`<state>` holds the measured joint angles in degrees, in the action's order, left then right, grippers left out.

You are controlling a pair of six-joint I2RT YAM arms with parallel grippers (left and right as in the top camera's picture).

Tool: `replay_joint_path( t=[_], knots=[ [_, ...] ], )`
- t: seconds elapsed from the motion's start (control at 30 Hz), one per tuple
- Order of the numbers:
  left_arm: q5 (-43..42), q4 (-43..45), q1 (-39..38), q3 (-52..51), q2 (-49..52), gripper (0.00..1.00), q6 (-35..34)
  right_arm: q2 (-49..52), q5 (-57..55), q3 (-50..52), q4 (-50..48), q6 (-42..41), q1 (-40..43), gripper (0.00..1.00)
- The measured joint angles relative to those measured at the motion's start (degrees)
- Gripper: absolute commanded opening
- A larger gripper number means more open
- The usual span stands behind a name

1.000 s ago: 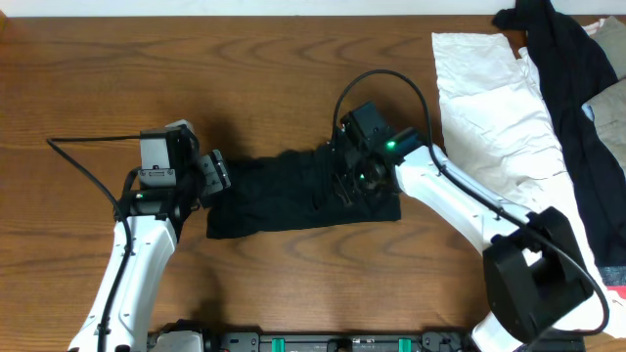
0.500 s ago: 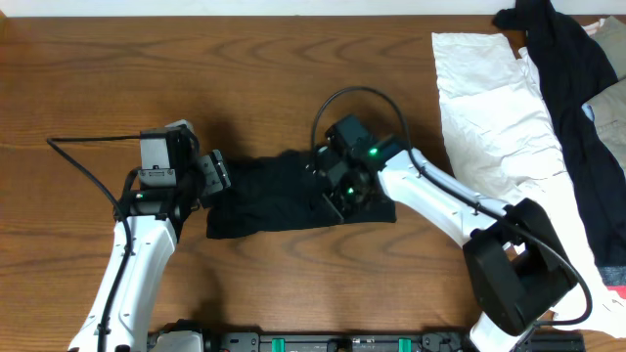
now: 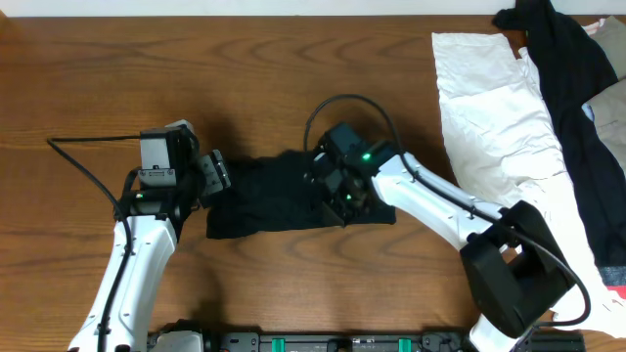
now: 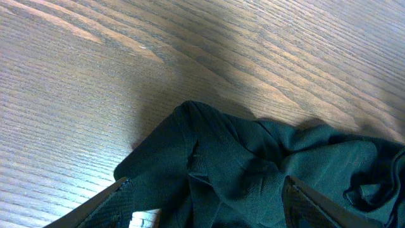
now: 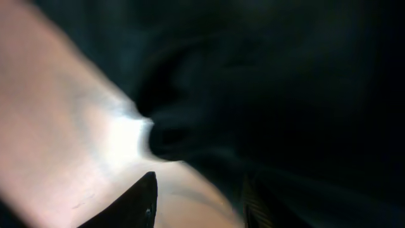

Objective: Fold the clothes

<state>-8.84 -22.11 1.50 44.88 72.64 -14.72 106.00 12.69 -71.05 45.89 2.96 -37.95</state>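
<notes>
A dark green garment (image 3: pixel 269 196) lies crumpled on the wooden table; it also fills the lower part of the left wrist view (image 4: pixel 266 164) and much of the right wrist view (image 5: pixel 272 82). My left gripper (image 3: pixel 217 177) is at the garment's left edge. Its fingers (image 4: pixel 205 209) are spread open with cloth between them. My right gripper (image 3: pixel 333 192) is low over the garment's right half. In the blurred right wrist view its fingers (image 5: pixel 199 199) stand apart with bare table between them, and the right finger is against dark cloth.
A white cloth (image 3: pixel 494 108) and a black garment (image 3: pixel 572 88) are piled at the table's right side, with a grey piece (image 3: pixel 611 108) at the right edge. Bare wood (image 3: pixel 196 68) lies behind and left of the green garment.
My right gripper has moved a little toward me across the garment, and the garment's right edge has shifted slightly left. The left arm has not moved.
</notes>
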Motion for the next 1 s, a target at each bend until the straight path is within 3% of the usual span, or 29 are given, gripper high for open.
replay_joint_path(
  t=[0.1,0.33,0.57,0.73,1.0],
  knots=[
    [0.0,0.0,0.0,0.0,0.0,0.75,0.0,-0.04,-2.56,-0.44,-2.43,-1.55,1.92,0.5],
    [0.0,0.0,0.0,0.0,0.0,0.75,0.0,-1.92,-5.16,-2.47,-12.61,-2.89,4.5,0.41],
    [0.0,0.0,0.0,0.0,0.0,0.75,0.0,-1.62,-6.16,-2.93,-14.67,-4.37,4.5,0.4],
    [0.0,0.0,0.0,0.0,0.0,0.75,0.0,-0.35,-5.66,-2.93,-15.04,-5.49,4.5,0.54],
    [0.0,0.07,0.0,0.0,0.0,0.75,0.0,-0.26,-3.26,-2.93,-17.44,-5.99,4.28,0.52]
  ],
)
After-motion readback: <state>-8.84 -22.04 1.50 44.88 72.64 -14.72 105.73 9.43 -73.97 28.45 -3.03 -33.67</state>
